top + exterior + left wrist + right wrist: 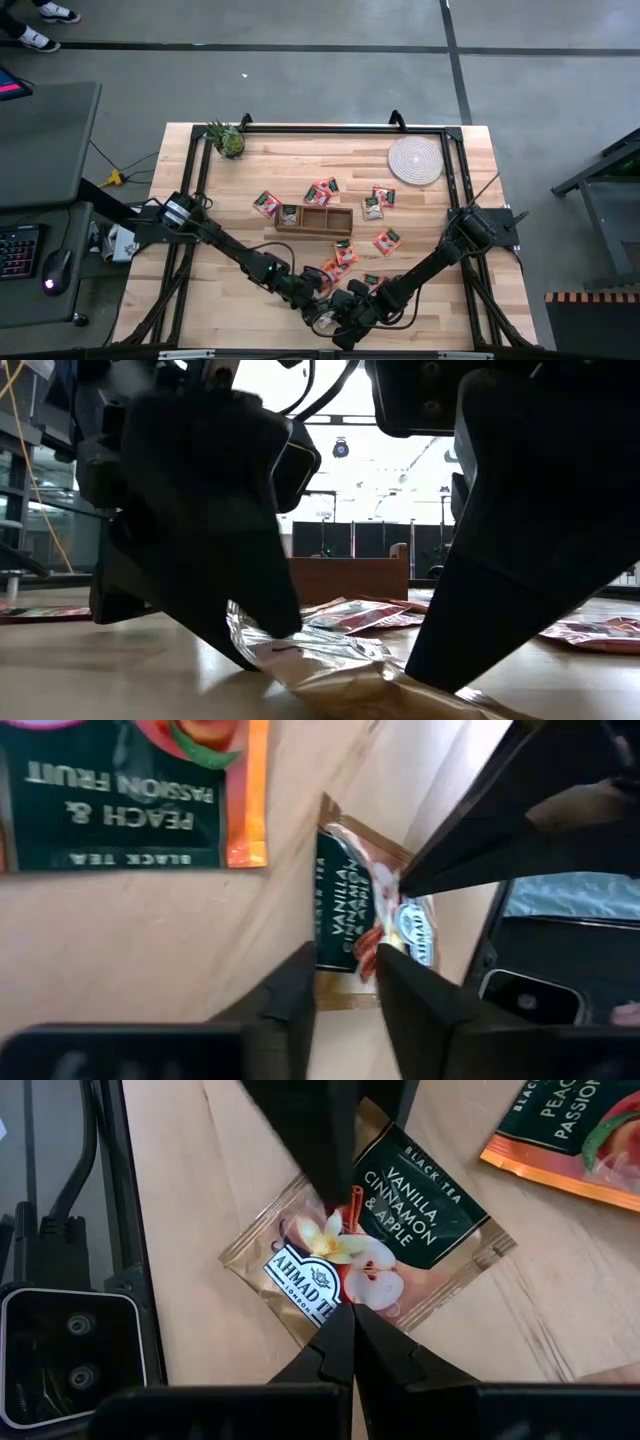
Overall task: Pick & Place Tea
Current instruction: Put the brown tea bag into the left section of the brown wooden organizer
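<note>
A brown-and-green tea sachet (400,1230), labelled vanilla, cinnamon and apple, lies on the table near its front edge, between both grippers. My right gripper (345,1315) is shut, its tips on the sachet's near part. My left gripper (348,970) comes from the opposite side, open, its two fingers on either side of the sachet's raised edge (245,630). An orange peach sachet (130,790) lies flat close by. More sachets (387,241) are scattered around the wooden box (315,218). My left gripper has one fingertip (280,622) against the sachet's raised edge (345,995), slanting down from the table's left. Whether the other finger touches it, I cannot tell. My right gripper presses its shut fingertips (335,1342) down on the sachet's edge by the white logo (320,1285), slanting down from the right. That part stays on the table (420,685).
A round woven mat (415,160) lies at the back right and a small plant (228,138) at the back left. A black frame (320,128) runs around the tabletop. A second peach sachet (570,1140) lies just beyond the held one.
</note>
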